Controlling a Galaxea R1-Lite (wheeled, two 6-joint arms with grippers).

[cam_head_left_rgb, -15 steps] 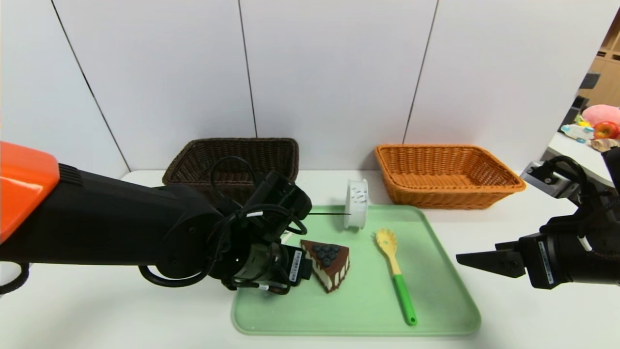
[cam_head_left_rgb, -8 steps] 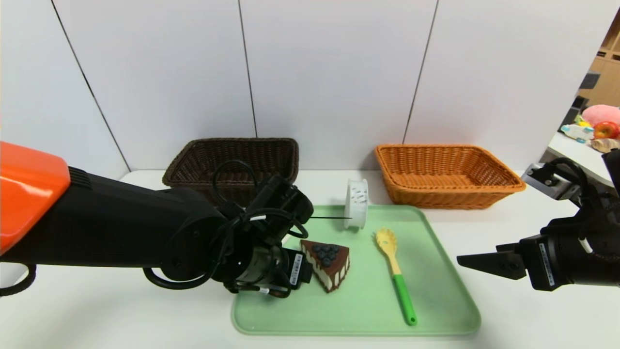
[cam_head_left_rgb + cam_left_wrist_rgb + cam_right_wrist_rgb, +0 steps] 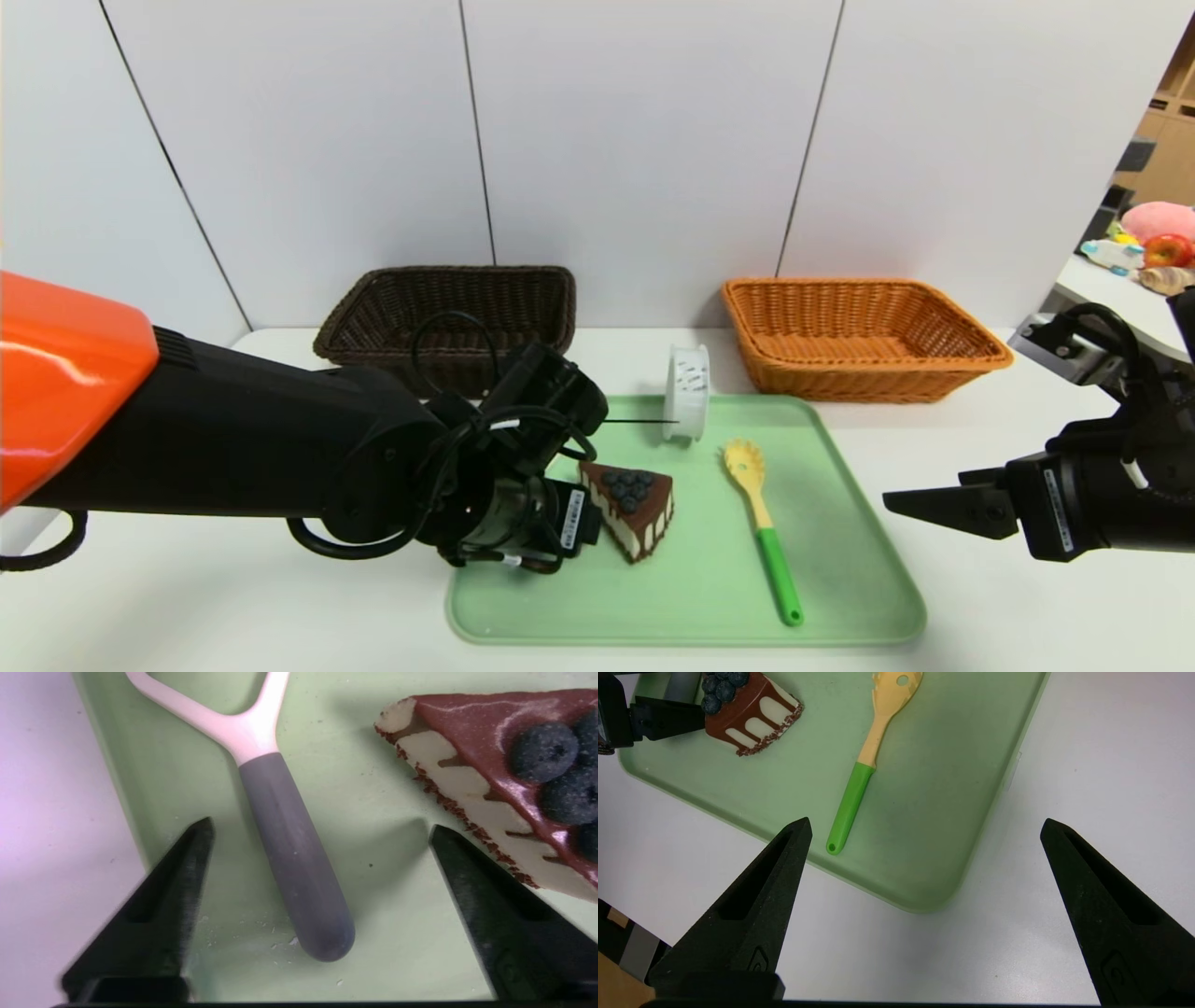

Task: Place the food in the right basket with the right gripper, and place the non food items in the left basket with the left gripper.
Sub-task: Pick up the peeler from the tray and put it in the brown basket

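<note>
On a white table before pale wall panels, the left gripper (image 3: 317,835) hovers low over a green tray (image 3: 840,579), jaws wide and straddling a grey-handled peeler (image 3: 292,858) beside a cake slice (image 3: 630,509). A clean pick likely means closing squarely across the handle, clear of the cake. The handle's long axis runs toward the wrist, forked head away. The right gripper (image 3: 924,826) waits wide open off the tray's right edge

Grey-handled peeler (image 3: 289,858) flat on tray, beside cake slice (image 3: 630,509) — spoon (image 3: 761,527), spool (image 3: 688,392) apart.
</note>
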